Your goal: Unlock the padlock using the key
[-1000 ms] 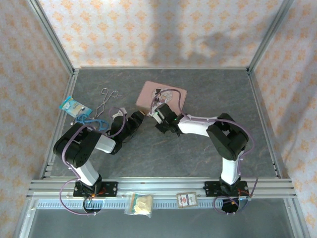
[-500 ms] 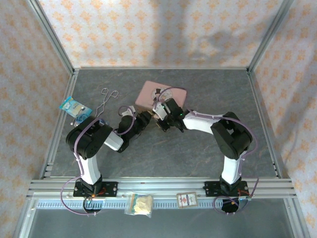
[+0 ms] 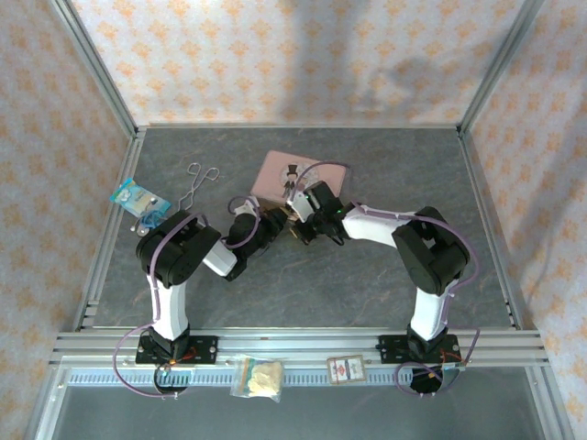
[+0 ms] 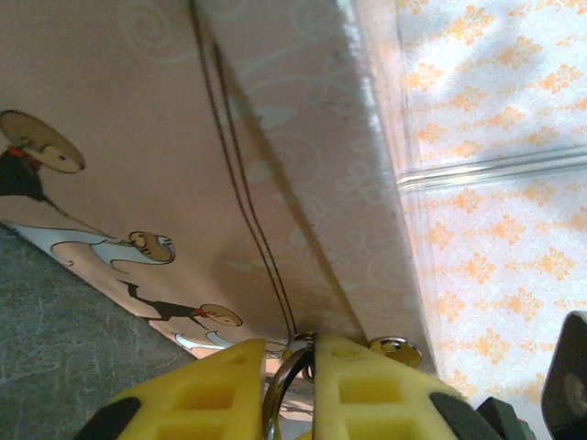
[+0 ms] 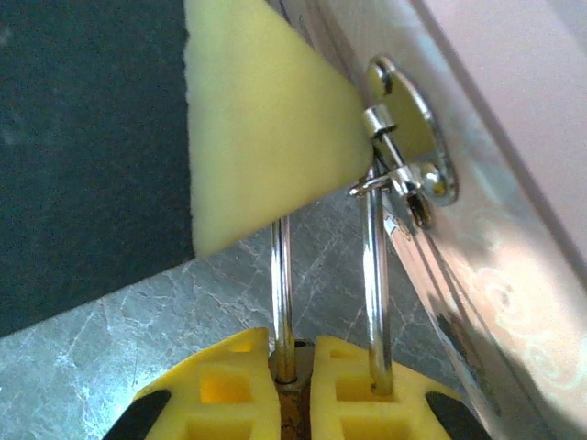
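My right gripper (image 5: 293, 367) is shut on the brass body of the padlock (image 5: 292, 403). The padlock's silver shackle (image 5: 374, 275) runs up from between the yellow fingers to the metal clasp (image 5: 404, 128) on the pink tin (image 5: 514, 183). My left gripper (image 4: 292, 367) is shut on the curved top of the shackle (image 4: 275, 394), right against the tin's front (image 4: 138, 92). Its pale finger (image 5: 257, 119) covers the shackle's top in the right wrist view. From above, the left gripper (image 3: 273, 220) and the right gripper (image 3: 296, 218) meet at the tin's near edge (image 3: 275, 170). The key is hidden.
Silver wire tongs (image 3: 200, 181) and a blue packet (image 3: 138, 197) lie at the left of the grey table. A small bag (image 3: 259, 376) and a card box (image 3: 346, 369) sit on the front rail. Patterned walls and metal posts enclose the table.
My left gripper has swung right to the tin's near edge, meeting the right gripper. The right gripper has shifted slightly right and up along the tin.
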